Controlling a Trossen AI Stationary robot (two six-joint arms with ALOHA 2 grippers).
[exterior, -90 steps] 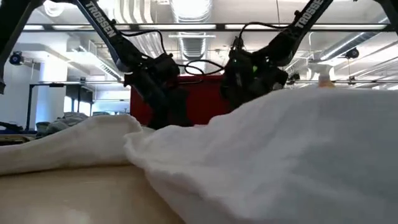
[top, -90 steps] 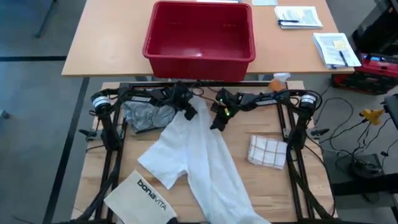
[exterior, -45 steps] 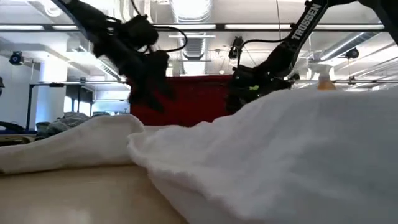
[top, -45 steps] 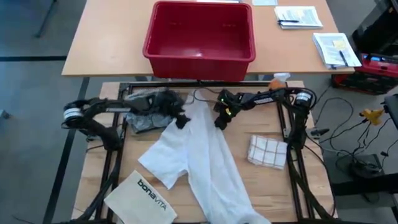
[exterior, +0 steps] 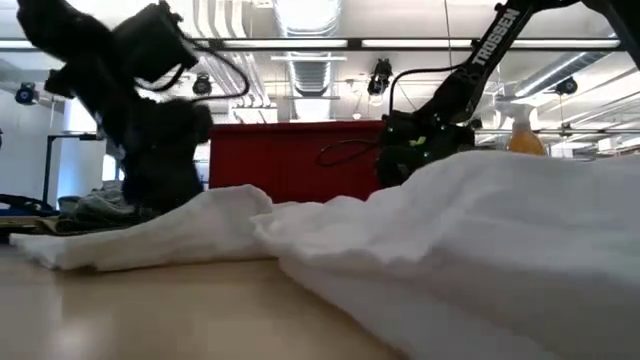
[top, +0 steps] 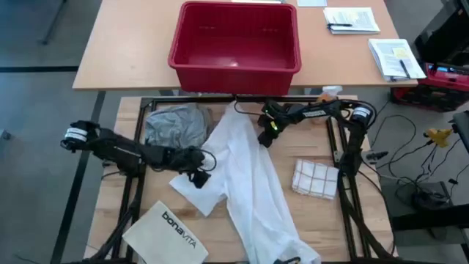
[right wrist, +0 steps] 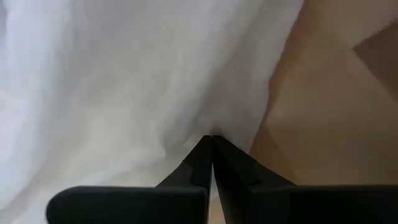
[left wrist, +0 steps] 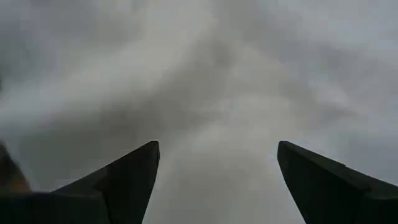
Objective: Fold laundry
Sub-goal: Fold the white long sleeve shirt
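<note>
White shirt point(top: 249, 180) lies diagonal, far edge to near-right corner of desk point(top: 352, 213). Right claw point(top: 265, 138) clenched on far end. Left claw point(top: 196, 176) spread over left sleeve, nearer.

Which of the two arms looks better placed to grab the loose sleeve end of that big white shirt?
The left. Its open pincer hovers right over the white shirt sleeve end, while the right pincer is shut on the shirt's far edge.
</note>
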